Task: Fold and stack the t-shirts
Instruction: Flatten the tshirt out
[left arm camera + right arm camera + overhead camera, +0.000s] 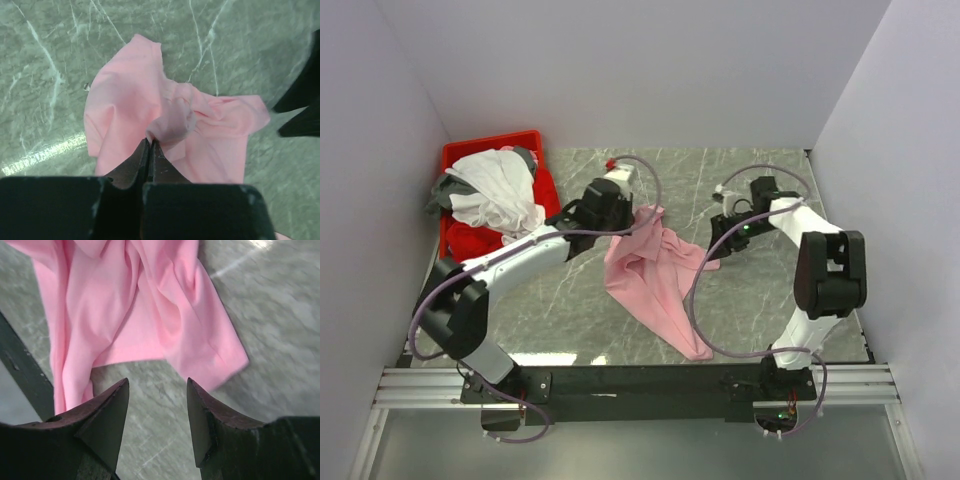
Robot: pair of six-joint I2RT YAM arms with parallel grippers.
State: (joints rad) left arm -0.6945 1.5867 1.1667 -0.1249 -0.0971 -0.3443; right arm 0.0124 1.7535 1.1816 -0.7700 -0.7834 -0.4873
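One pink t-shirt lies crumpled at the middle of the marbled worktop, its far edge pulled up into a peak. The left end effector has its fingers pressed together on a fold of that pink cloth. The right end effector hangs just beside the shirt's right edge, its two fingers spread wide with only bare worktop between them. At far left a single red bin holds a heap showing a white tee, a grey tee and a red tee; the tangle does not reveal whether more lie beneath. The left arm stretches between the bin and the pink shirt, and in the top view the right arm's lilac cable loops across the shirt's right side.
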